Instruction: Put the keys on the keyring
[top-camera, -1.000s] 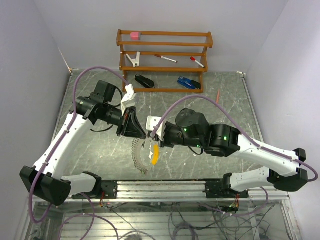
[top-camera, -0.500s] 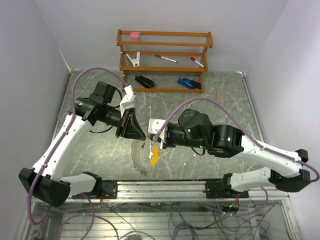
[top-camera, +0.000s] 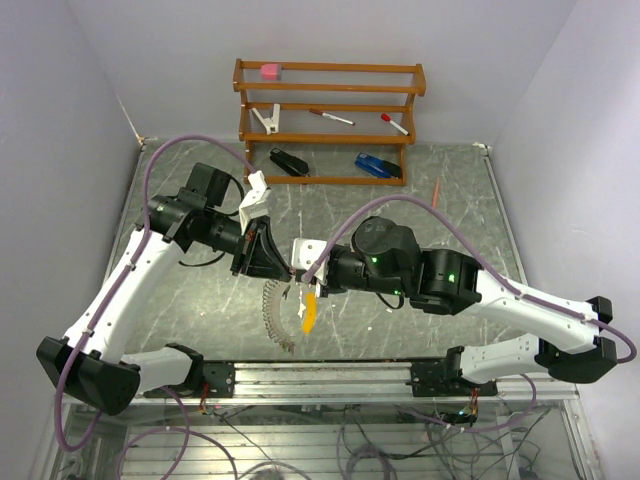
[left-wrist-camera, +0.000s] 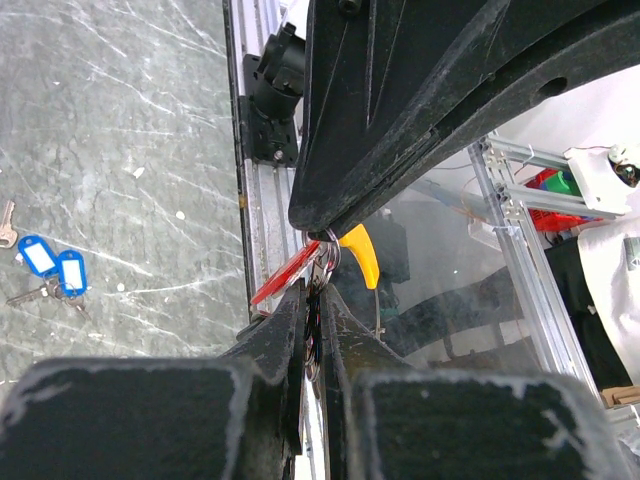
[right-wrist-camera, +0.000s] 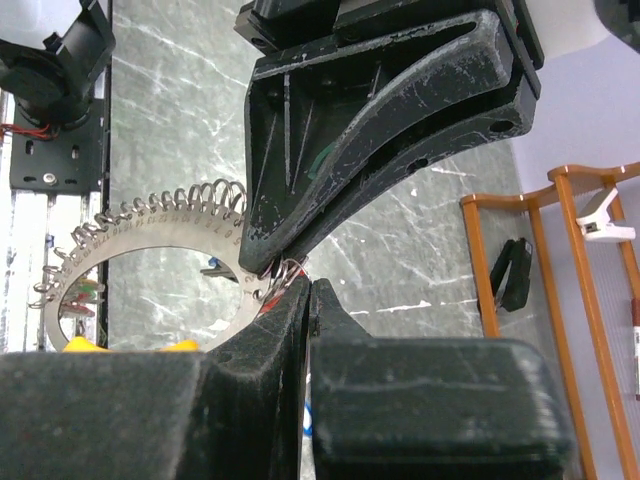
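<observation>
The keyring (top-camera: 272, 312) is a flat silvery ring edged with small wire loops, held tilted above the table's front. In the right wrist view the keyring (right-wrist-camera: 150, 235) shows stamped numbers. My left gripper (top-camera: 287, 272) is shut on its rim, with the loops pinched between the jaws (left-wrist-camera: 314, 290). My right gripper (top-camera: 298, 281) meets it tip to tip and is shut (right-wrist-camera: 310, 285). It seems to pinch the small ring of a red-tagged key (left-wrist-camera: 285, 280). A yellow grip is part of the keyring. Two blue-tagged keys (left-wrist-camera: 50, 265) lie on the table.
A wooden rack (top-camera: 330, 180) at the back holds a pink eraser (top-camera: 270, 71), a white clip (top-camera: 268, 118), two red-capped markers (top-camera: 330, 117), a black stapler (top-camera: 290, 162) and a blue stapler (top-camera: 378, 166). An orange pencil (top-camera: 437, 190) lies right of it. A metal rail (top-camera: 330, 375) runs along the front.
My right gripper has edged a little left, closer against the left gripper's tip. The left arm and the keyring have hardly moved.
</observation>
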